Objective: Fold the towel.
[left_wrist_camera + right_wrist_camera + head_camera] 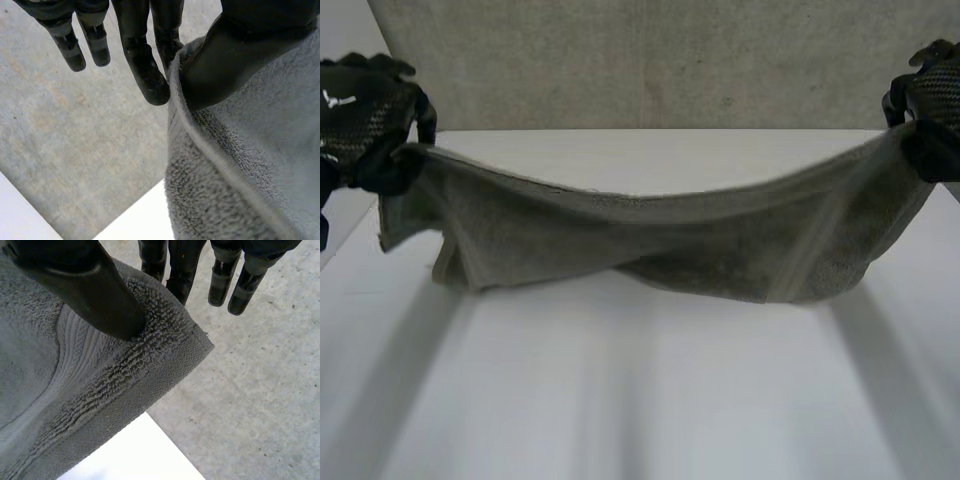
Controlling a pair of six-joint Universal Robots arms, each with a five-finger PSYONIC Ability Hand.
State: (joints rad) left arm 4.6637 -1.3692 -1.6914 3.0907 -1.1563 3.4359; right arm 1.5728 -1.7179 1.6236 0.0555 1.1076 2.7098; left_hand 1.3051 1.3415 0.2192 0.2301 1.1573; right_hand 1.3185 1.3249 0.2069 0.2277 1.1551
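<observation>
A grey towel [670,240] hangs stretched between my two hands above the white table [640,400], sagging in the middle with its lower part hanging clear of the table. My left hand [365,120] pinches the towel's left upper corner; in the left wrist view its thumb [225,60] presses the towel [250,165] against the fingers [145,70]. At the opposite upper corner my right hand [930,110] holds on; in the right wrist view the thumb [90,290] clamps the towel's corner [150,355] against the fingers [180,270].
A grey concrete wall rises beyond the table's far edge. The white tabletop stretches from under the towel to the near edge.
</observation>
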